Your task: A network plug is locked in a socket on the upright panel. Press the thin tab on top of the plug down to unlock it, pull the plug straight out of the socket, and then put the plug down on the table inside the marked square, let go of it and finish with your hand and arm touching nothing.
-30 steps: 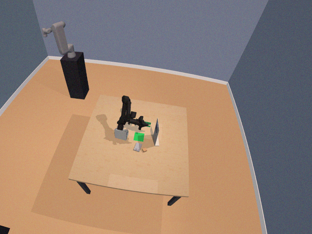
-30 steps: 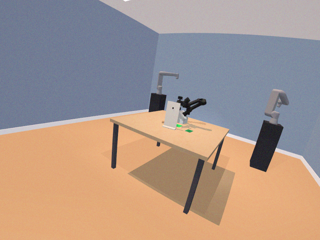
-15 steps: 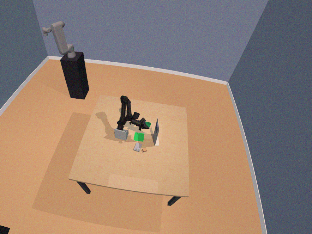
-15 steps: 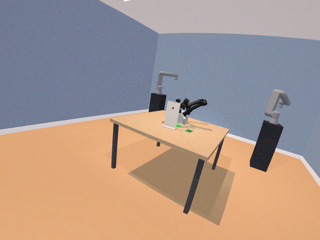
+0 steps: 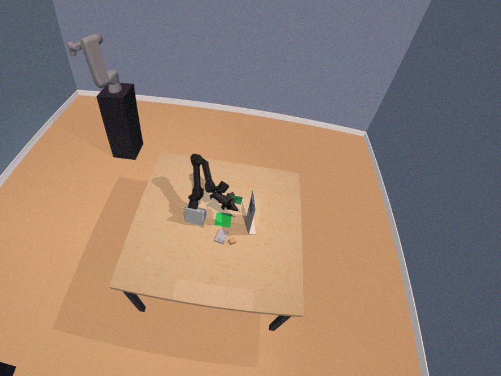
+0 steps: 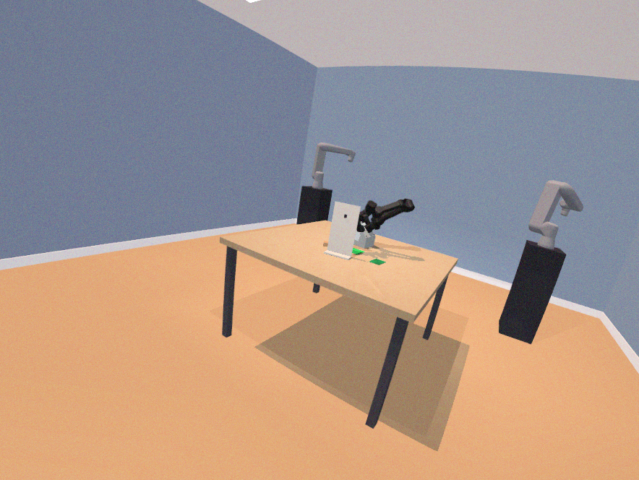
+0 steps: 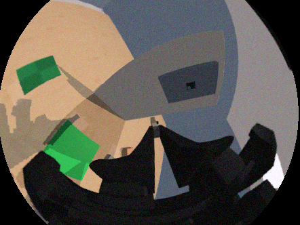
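Observation:
My gripper point(image 5: 237, 209) point(image 7: 155, 128) is shut on the small plug point(image 7: 154, 121), whose pale end sticks out past the fingertips in the wrist view. The plug is clear of the socket point(image 7: 191, 85), which shows as an empty black opening in a dark plate on the upright panel point(image 5: 249, 220) point(image 6: 341, 235) point(image 7: 136, 86). The gripper hangs above the table, in front of the panel and tilted down. A bright green square point(image 5: 223, 219) point(image 6: 356, 251) point(image 7: 79, 140) and a darker green patch point(image 5: 237, 200) point(image 6: 377, 262) point(image 7: 39, 72) lie on the table. The plug's tab is too small to make out.
A flat grey object point(image 5: 221, 236) and a small orange block point(image 5: 232, 240) point(image 7: 127, 151) lie beside the bright square. A grey box point(image 5: 194, 216) point(image 6: 365, 240) stands at the arm's base. The panel's foot point(image 6: 338, 254) rests on the table point(image 5: 202, 259).

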You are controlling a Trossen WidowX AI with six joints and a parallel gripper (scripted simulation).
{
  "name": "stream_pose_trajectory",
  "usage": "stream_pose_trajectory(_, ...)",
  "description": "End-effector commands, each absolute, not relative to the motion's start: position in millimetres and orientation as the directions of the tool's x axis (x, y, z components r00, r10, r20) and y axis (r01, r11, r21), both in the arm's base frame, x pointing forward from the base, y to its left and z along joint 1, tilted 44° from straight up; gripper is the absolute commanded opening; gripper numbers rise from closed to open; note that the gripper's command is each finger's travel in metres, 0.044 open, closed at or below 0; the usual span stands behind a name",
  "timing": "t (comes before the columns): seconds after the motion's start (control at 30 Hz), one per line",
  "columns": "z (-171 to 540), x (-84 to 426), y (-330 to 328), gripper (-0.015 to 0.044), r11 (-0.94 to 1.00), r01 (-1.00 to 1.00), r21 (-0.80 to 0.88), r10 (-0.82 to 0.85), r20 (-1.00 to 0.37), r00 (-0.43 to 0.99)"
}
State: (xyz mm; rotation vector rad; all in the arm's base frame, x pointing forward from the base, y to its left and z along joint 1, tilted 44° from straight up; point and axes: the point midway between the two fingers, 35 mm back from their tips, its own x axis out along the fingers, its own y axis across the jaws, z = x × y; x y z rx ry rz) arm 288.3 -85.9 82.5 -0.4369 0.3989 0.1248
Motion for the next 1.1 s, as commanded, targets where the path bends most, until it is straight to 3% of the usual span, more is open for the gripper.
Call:
stream_pose_trajectory(0.0,75,287,-72,0.0000,0.909,-0.243,-0.339,0.064,-0.462,0.885)
stream_pose_trajectory(1.07,26,223,13,0.0000,0.873,-0.484,-0.066,0.220,-0.832,0.509)
